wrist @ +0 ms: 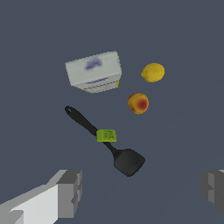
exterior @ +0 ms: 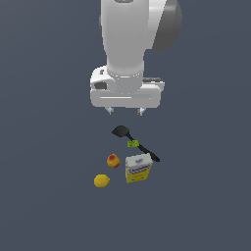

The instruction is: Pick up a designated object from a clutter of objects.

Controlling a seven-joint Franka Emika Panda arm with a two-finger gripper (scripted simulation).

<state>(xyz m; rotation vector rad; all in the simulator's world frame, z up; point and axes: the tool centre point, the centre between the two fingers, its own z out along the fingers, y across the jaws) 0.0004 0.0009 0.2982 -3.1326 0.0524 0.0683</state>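
Note:
The black spatula (exterior: 134,142) lies flat on the dark surface, with its broad head toward the arm and a green tag midway along its thin handle. It also shows in the wrist view (wrist: 105,139). My gripper (exterior: 126,112) hangs above and behind the spatula's head, open and empty. In the wrist view its two grey fingertips (wrist: 70,192) stand wide apart, clear of the spatula. The rest of the clutter lies beyond the handle: a small red-yellow fruit (exterior: 113,161), a yellow lemon (exterior: 101,181) and a yellow-and-white box with blue print (exterior: 138,168).
The box (wrist: 94,72) stands close to the spatula's handle end. The fruit (wrist: 138,103) and the lemon (wrist: 153,72) lie beside it. The dark surface (exterior: 44,196) spreads all around the group.

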